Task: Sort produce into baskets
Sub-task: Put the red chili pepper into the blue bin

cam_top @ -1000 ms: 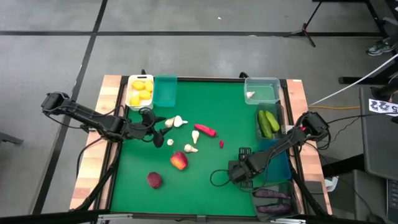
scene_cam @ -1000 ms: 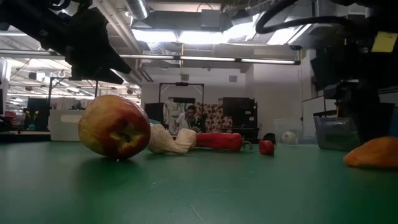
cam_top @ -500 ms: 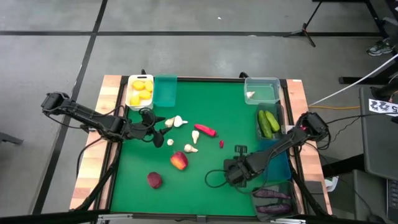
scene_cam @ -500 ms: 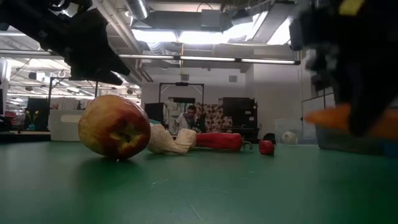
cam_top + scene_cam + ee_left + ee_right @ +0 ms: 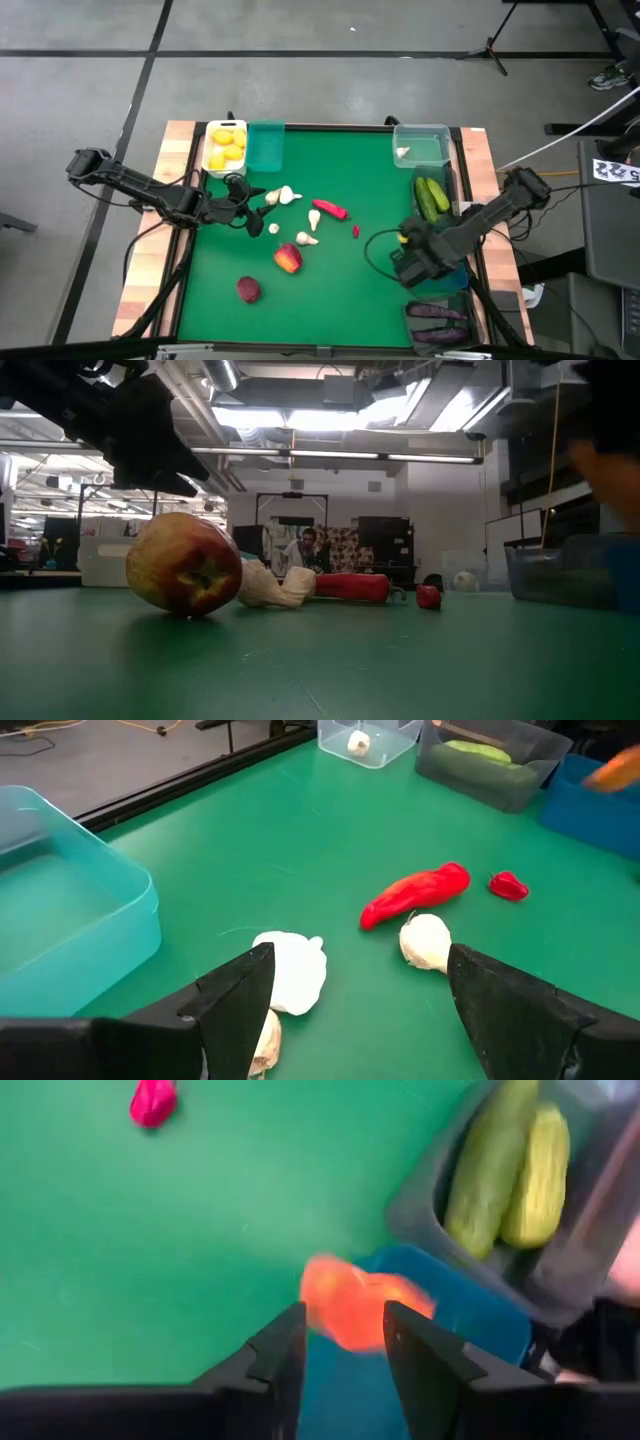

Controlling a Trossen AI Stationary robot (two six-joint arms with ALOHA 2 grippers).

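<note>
Two arms work over the green worktop. The right gripper hangs at the worktop's right side, over the left edge of the blue basket, and its wrist view shows a blurred orange carrot just ahead of the fingertips, above the blue basket's rim. The jaws stand narrowly parted around that carrot; the blur makes it hard to say whether the pads truly press on it. Beside the blue basket, the dark grey basket holds two green cucumbers, seen also from the right wrist. Farther back stands the clear basket with one white garlic bulb inside. At the near right corner lie purple eggplants.

The left gripper hovers low at the worktop's left-centre, jaws wide, with nothing between them. Just past its fingers lie garlic bulbs, and another bulb touches a long red chili; a small red chili lies near that one. From above, the loose garlic sits close to the left jaws, the long chili toward the centre. A red apple rests nearer the front, large in the low view, and a darker apple lies apart from it. At the back left, the white basket holds yellow lemons, touching the teal basket.
</note>
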